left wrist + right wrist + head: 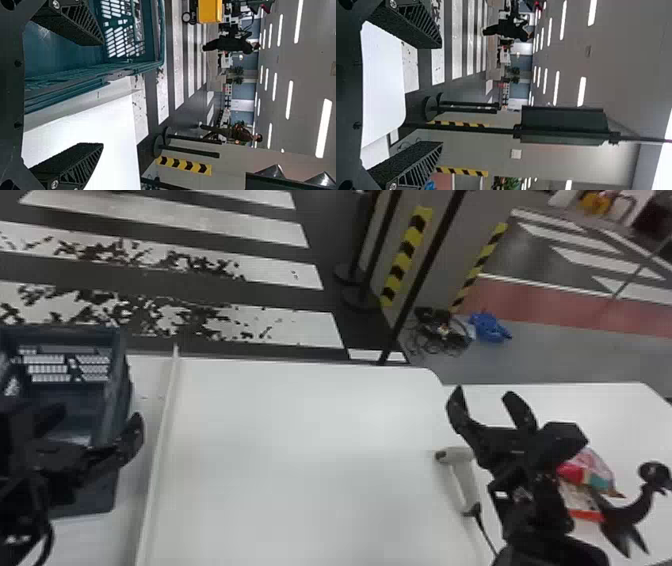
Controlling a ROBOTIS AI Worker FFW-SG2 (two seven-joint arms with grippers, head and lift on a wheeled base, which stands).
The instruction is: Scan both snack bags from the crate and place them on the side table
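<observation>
The dark blue crate (116,390) stands at the far left in the head view, and my left gripper (95,430) is open over it. In the left wrist view the left gripper (102,94) has its fingers wide apart with the crate's teal rim (138,68) beside them. On the side table (595,400) at the right lie a pink, red and teal snack bag (600,475) and a red-edged packet (585,514), both partly behind the right arm. My right gripper (484,392) is open and holds nothing; in the right wrist view the gripper (441,95) has its fingers spread.
A white handheld scanner (465,480) with a black cable lies at the right edge of the main white table (300,450), close to the right arm. A raised white strip (162,430) runs between crate and tabletop. A black curved stand (635,510) is at the far right.
</observation>
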